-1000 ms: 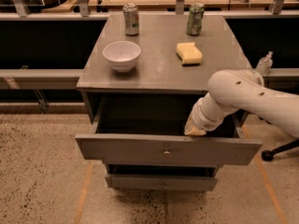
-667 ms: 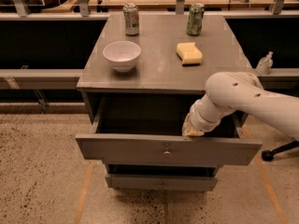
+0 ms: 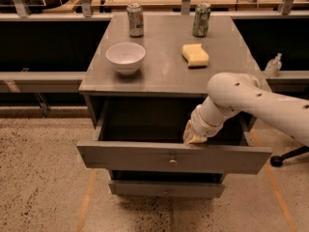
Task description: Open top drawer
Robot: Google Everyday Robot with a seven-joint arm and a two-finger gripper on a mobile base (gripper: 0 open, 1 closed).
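Observation:
The top drawer is a wide grey front panel with a small round metal knob at its centre. It stands pulled well out of the grey cabinet, its dark inside showing. My gripper hangs from the white arm that reaches in from the right. It sits at the top edge of the drawer front, right of centre, just inside the drawer.
On the cabinet top stand a white bowl, a yellow sponge and two cans. A lower drawer front sticks out slightly below. A chair wheel sits on the speckled floor at right.
The arm and gripper have shifted slightly left along the drawer's top edge. The drawer has come out slightly further.

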